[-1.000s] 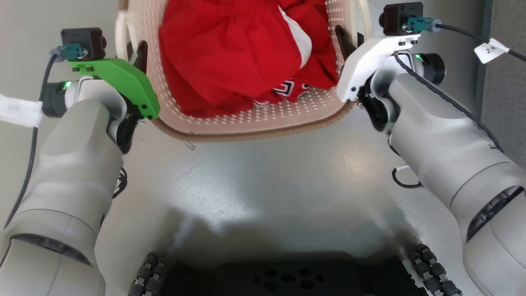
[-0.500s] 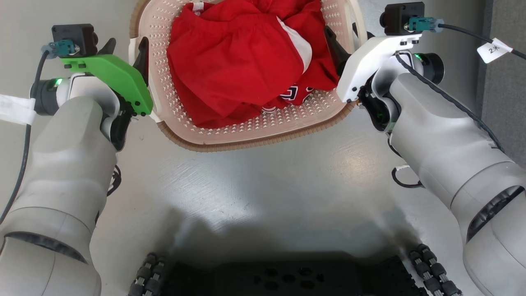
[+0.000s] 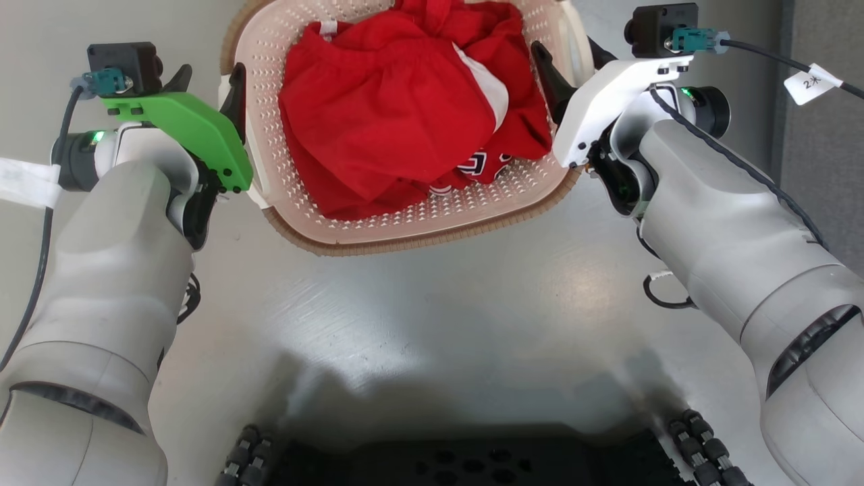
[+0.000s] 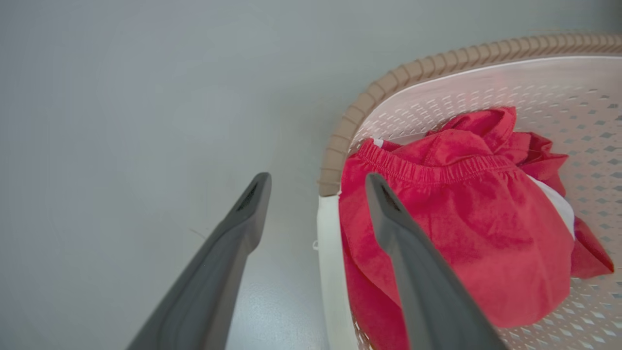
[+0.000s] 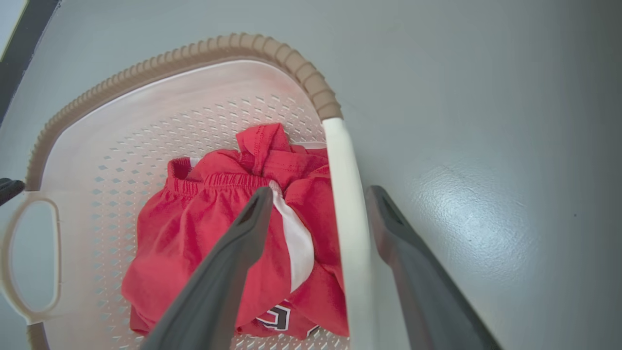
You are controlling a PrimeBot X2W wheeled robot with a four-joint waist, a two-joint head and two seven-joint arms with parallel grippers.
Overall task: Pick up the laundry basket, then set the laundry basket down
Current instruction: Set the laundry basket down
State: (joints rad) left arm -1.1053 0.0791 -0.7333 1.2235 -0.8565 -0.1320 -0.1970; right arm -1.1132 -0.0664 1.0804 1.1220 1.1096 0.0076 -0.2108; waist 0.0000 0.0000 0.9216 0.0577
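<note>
Left gripper (image 4: 317,181): fingers apart, straddling the left handle (image 4: 330,272). One finger is outside over the floor (image 3: 432,317), the other inside over the red clothing (image 3: 385,121). Nothing is clamped.
Right gripper (image 5: 320,190): also spread. The right handle (image 5: 347,204) runs between its fingers, with one finger above the clothing and one outside the basket.
Laundry basket (image 3: 486,202): sits between the two arms, ahead of the robot's base. It seems to rest on the grey floor, well away from the dark strip along the floor's right edge.
Load: crumpled red garments with white trim lie loose in the bottom.
Weight: probably light, a thin plastic shell plus soft cloth.
Stiffness: the perforated walls will likely flex, and the brown rim (image 5: 291,53) looks firmer.
Slip: the handles are smooth and glossy, so they could slide between narrow fingers.
Where to hold: both white handles at mid-length, squeezed at the same time.
Care: a lift on one side would tilt the basket, so raise both sides level. The inner fingers should avoid pinching cloth.
</note>
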